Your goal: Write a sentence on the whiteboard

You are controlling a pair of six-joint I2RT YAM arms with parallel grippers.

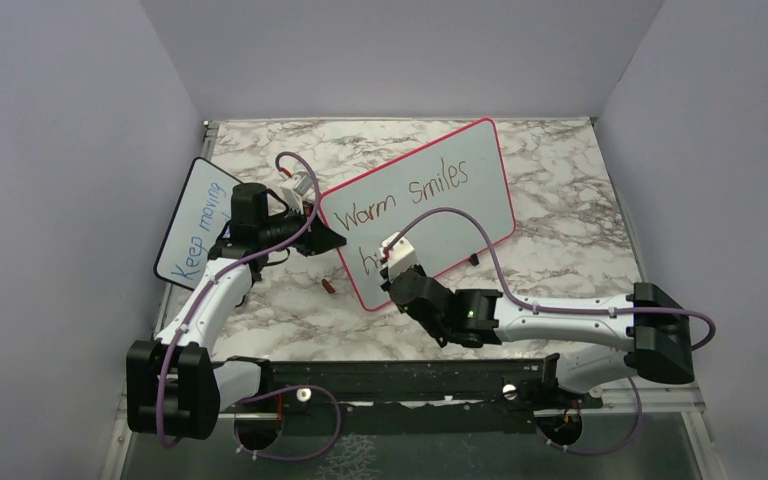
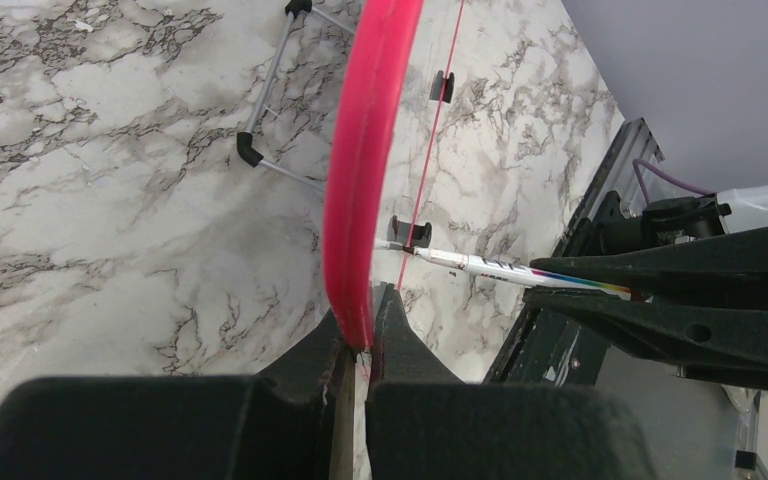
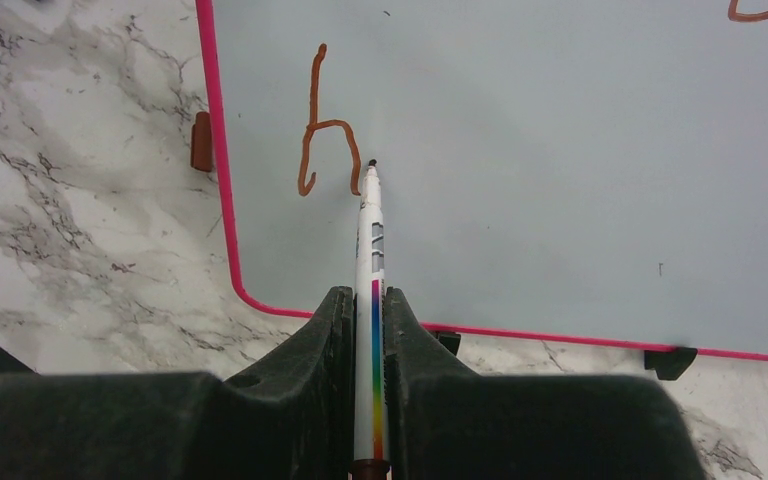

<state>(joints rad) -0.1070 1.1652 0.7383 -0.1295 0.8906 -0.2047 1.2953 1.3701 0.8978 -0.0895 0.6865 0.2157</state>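
Right claw (image 3: 368,300) pinches slim white marker (image 3: 369,220); left claw (image 2: 360,315) clamps pink-rimmed whiteboard (image 2: 365,150).

Looking down from high behind onto the counter (image 1: 570,200); close up along each wrist's fingers (image 3: 332,340), all sharing the whiteboard (image 1: 480,215).

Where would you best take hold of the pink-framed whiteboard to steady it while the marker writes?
Pinch the whiteboard by its thin frame on the short left edge, coming in edge-on from the left, one finger on each face. The panel is thin, and this keeps the face free for the marker. The left gripper is clamped there.
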